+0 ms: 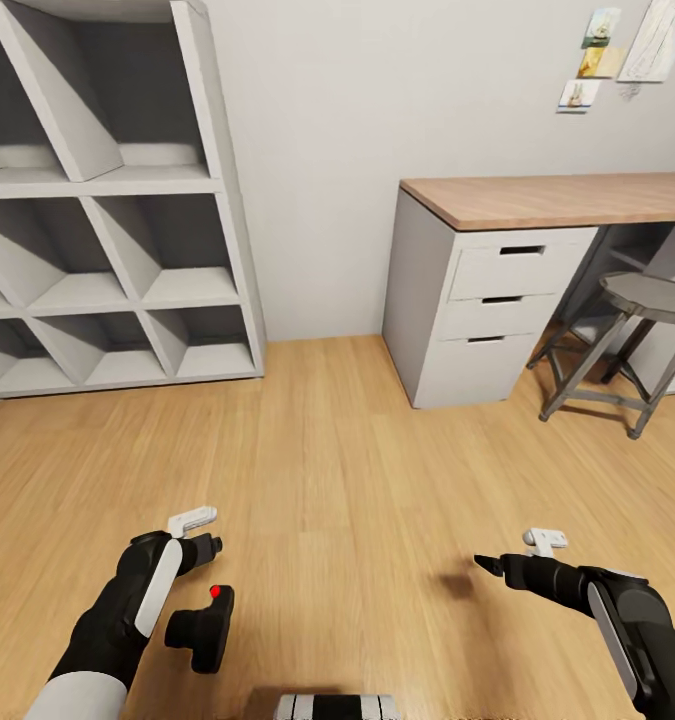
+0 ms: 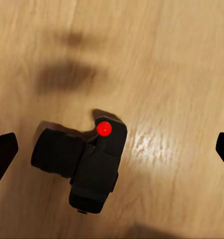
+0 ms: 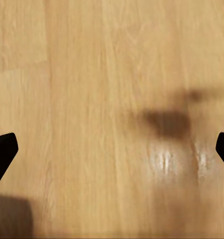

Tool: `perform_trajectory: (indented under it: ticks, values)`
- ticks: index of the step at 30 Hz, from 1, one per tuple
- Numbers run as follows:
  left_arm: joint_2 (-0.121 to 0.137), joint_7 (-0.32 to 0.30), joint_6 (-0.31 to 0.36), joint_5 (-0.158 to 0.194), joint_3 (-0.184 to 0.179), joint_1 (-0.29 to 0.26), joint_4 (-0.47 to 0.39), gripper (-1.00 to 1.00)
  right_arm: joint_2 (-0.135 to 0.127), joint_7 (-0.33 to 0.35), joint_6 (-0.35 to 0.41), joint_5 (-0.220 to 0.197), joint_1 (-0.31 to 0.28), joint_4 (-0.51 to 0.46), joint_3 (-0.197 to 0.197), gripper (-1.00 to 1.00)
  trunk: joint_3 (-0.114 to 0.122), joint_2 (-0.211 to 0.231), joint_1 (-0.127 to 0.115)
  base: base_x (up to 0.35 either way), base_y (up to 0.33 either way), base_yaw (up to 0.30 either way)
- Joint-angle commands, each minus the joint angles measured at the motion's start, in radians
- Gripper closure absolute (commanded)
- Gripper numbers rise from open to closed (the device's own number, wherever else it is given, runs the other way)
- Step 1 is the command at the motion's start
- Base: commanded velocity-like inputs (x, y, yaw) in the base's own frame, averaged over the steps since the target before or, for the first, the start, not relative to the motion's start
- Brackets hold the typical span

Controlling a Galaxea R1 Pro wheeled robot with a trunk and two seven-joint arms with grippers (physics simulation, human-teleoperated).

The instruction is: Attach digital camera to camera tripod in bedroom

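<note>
digital camera [image 1: 203,627] on wood floor [image 1: 357,480] (bedroom)

Home bedroom or study: light wood floor [image 1: 357,470], grey cubby shelf [image 1: 107,200], wood-topped white table [image 1: 547,200] with drawers [image 1: 507,295], stool [image 1: 632,340], pictures [image 1: 602,55] pinned on wall.

The white shelf unit [image 1: 107,200] is cut off by the head view's left and top edges, so its full width and height stay unknown. The wood-topped desk [image 1: 557,198] runs out of frame on the right, and the grey stool [image 1: 649,300] loses part of its seat there. 3 small pictures and a sketch [image 1: 617,50] on the far wall are too small to read. In the left wrist view, only the 2 dark fingertips [image 2: 2,152] show at the frame's sides. A striped object [image 1: 337,707] is clipped at the near edge.
</note>
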Motion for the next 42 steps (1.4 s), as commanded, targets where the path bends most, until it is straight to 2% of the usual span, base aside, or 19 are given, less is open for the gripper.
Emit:
perform_trajectory:
  ticks: [1,42]
  values:
    - [0.000,0.008,0.003,0.011,0.000,0.000,-0.001,-1.00,0.000,0.004,0.006,0.000,-0.001,-0.001,-0.002,-1.00,-0.005,-0.001,0.000,0.000,0.000,0.000]
    - [-0.001,0.009,0.003,0.010,-0.001,0.000,0.004,-1.00,-0.001,0.005,0.007,0.009,-0.001,-0.003,-0.002,-1.00,-0.163,-0.010,0.019,0.000,0.000,0.000]
